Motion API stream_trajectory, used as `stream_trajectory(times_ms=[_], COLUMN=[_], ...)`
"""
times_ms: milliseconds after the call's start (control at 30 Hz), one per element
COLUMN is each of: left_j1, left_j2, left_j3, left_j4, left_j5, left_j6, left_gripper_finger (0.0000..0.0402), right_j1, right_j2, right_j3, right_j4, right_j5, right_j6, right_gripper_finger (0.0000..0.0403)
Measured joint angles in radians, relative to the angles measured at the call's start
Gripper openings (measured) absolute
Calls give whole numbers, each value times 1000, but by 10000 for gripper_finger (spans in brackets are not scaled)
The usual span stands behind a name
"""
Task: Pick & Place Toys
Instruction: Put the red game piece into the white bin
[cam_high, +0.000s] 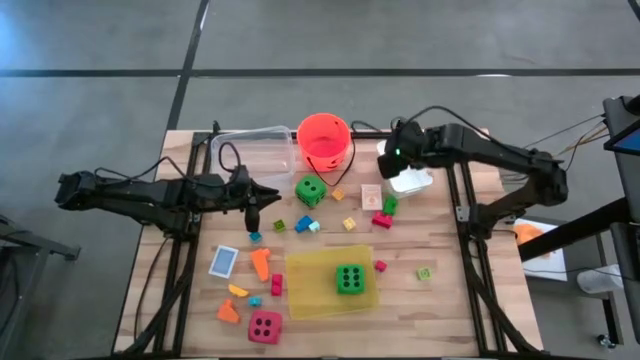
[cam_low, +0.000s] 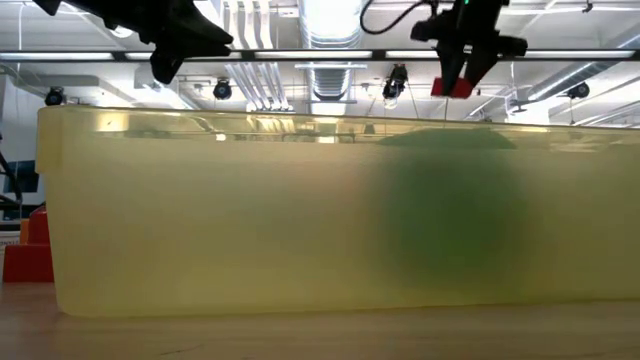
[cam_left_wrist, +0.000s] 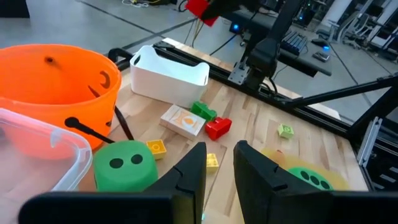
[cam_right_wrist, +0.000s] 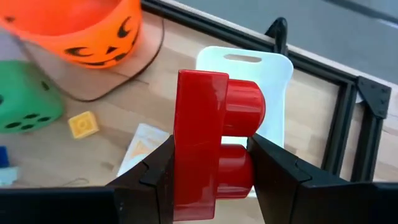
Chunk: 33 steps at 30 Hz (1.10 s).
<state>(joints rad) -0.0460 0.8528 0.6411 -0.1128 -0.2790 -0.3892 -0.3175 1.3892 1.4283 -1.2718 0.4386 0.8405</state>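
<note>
My right gripper (cam_right_wrist: 211, 171) is shut on a red two-stud brick (cam_right_wrist: 202, 143), high above the table's far right, by the white bin (cam_high: 410, 181) and the orange bucket (cam_high: 324, 140). It also shows in the low view, where the right gripper (cam_low: 455, 78) carries the brick (cam_low: 452, 88). My left gripper (cam_left_wrist: 219, 171) stands open and empty, above the table's left half near a green die (cam_high: 311, 190). Another green die (cam_high: 349, 279) rests on the yellow tray (cam_high: 305, 290). A pink die (cam_high: 265, 326) and small bricks lie on the wood. My right gripper pinches the red brick between its two fingers. One finger (cam_right_wrist: 155, 171) lies on the brick's flat back, the other (cam_right_wrist: 277, 171) on the studded face by the lower stud (cam_right_wrist: 239, 171). The fingers slant down from above. The brick stands upright, lifted clear of the table.
A clear plastic container (cam_high: 255, 150) sits at the far left beside the bucket. Two cards (cam_high: 224, 261) (cam_high: 371, 194) lie flat on the table. Loose orange, blue, yellow and green pieces are scattered over the middle and near left. Black frame rails run along both table sides.
</note>
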Motion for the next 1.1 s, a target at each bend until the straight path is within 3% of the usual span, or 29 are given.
stream_trajectory(times_ms=[500, 767, 1100], left_j1=[0, 0, 0], left_j2=[0, -10, -13], left_j3=[0, 0, 0], left_j4=[-19, -22, -23], left_j5=[0, 0, 0], left_j6=[27, 51, 52], left_gripper_finger=[78, 78, 78], right_j1=[-337, -390, -425], right_j2=[205, 310, 347], right_j3=[-167, -199, -250], right_j4=[235, 251, 410], right_j5=[-235, -257, -334], right_j6=[-261, -323, -339], right_gripper_finger=[152, 152, 152])
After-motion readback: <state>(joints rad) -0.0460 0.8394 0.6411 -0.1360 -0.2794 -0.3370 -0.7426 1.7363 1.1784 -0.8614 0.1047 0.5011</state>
